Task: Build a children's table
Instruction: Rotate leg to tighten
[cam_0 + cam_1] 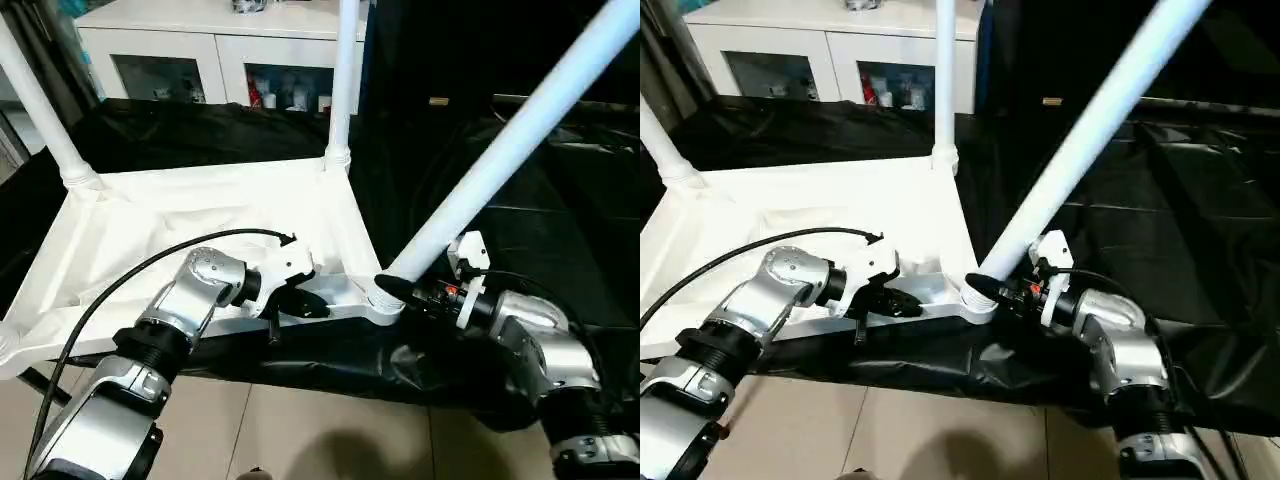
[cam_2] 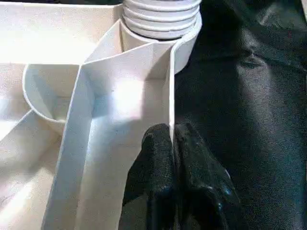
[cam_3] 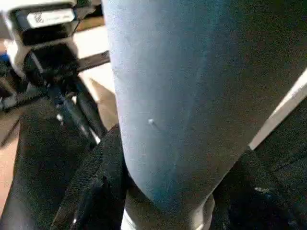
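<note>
The white tabletop (image 1: 190,225) lies upside down on black cloth, ribs up. Two white legs stand upright in its far corner sockets, one at the left (image 1: 40,100) and one at the right (image 1: 343,80). A third leg (image 1: 510,140) leans to the right, its lower end at the near right corner socket (image 1: 385,298). My right gripper (image 1: 402,292) is shut on this leg just above the socket; its black fingers (image 3: 93,187) flank the tube (image 3: 177,96). My left gripper (image 1: 298,302) is shut on the tabletop's near rim (image 2: 171,96), close to that socket (image 2: 163,19).
A white cabinet with glass doors (image 1: 200,50) stands behind the table. Black cloth (image 1: 560,230) covers the surface to the right. A black cable (image 1: 130,275) arcs over my left forearm. Tiled floor (image 1: 300,430) lies below the near edge.
</note>
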Motion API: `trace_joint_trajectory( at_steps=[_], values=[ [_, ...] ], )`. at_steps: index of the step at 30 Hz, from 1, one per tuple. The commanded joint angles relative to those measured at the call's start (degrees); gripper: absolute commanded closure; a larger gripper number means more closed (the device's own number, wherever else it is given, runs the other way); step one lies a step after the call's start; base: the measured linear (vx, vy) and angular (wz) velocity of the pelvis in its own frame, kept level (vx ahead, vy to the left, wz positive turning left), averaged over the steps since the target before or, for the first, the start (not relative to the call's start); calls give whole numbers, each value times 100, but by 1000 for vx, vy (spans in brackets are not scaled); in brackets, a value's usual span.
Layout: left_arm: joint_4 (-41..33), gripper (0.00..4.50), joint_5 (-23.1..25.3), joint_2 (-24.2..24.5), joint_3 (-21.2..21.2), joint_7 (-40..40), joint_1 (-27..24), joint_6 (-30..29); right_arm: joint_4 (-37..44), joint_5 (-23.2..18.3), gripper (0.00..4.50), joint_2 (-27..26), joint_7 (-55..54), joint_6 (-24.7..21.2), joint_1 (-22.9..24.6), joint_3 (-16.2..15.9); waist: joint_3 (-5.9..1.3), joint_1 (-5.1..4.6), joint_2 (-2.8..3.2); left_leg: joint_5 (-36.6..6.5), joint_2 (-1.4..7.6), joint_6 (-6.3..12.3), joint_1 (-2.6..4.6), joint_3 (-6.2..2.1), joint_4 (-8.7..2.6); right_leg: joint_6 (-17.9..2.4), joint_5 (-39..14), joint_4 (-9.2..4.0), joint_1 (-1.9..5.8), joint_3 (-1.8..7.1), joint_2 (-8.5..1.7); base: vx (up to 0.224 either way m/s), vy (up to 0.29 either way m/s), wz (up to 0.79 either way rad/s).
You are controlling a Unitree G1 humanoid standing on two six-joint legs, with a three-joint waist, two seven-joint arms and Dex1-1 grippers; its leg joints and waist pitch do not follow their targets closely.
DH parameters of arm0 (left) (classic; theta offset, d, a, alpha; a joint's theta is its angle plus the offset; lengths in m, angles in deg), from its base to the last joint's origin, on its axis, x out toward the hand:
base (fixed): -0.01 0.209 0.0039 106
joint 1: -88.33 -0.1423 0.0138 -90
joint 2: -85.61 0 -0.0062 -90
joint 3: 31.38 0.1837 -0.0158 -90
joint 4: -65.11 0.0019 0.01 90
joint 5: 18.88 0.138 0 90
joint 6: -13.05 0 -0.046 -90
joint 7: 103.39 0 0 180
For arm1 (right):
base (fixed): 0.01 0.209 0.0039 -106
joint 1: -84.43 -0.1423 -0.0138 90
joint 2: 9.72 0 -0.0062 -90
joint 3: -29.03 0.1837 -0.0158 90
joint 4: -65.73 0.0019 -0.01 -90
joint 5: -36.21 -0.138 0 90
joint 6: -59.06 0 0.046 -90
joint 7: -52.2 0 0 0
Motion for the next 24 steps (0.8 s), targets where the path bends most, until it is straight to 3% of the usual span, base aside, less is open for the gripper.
trace_joint_trajectory(
  at_steps=[1, 7, 10, 11, 13, 14, 24],
  values=[
    [56, 450, 81, 178, -139, -123, 249, 58, -451, 790, 255, 359, 413, -279, 360, -640, -324, -74, 2, -574, 293, 331, 107, -108, -398, -1203, 640, -420, 229, 335, -488, 0, 0, 0],
    [32, 450, 102, 191, -105, -101, 187, 76, -358, 1021, 255, 658, 1046, -414, 159, -1268, -308, -72, -57, -656, 303, 335, 117, -100, -415, -1171, 332, -451, 221, 345, -488, 0, 0, 0],
    [28, 450, 100, 184, -102, -114, 180, 81, -427, 1034, 256, 694, 1161, -412, 54, -1412, -310, -70, -42, -654, 304, 348, 119, -98, -410, -1195, 326, -446, 212, 349, -492, 0, 0, 0],
    [23, 450, 98, 180, -102, -118, 174, 86, -491, 1060, 256, 687, 1209, -382, 2, -1459, -312, -75, -87, -634, 300, 364, 113, -93, -407, -1198, 355, -447, 222, 347, -488, 0, 0, 0],
    [18, 450, 99, 177, -101, -116, 166, 98, -605, 1090, 256, 667, 1238, -343, -69, -1506, -314, -73, -63, -598, 297, 384, 104, -97, -403, -1211, 356, -438, 217, 339, -489, 0, 0, 0],
    [24, 450, 87, 184, -84, -25, 163, 191, -759, 1128, 256, 649, 1301, -244, -134, -1568, -315, -74, -82, -571, 296, 402, 103, -98, -402, -1225, 384, -430, 220, 340, -491, 0, 0, 0],
    [-146, 450, -45, 313, 27, 519, 108, 297, -1188, 1183, 256, 608, 1462, -45, -335, -1711, -319, -129, -55, -611, 290, 428, 96, -98, -403, -1307, 530, -418, 225, 330, -483, 0, 0, 0]
  ],
)
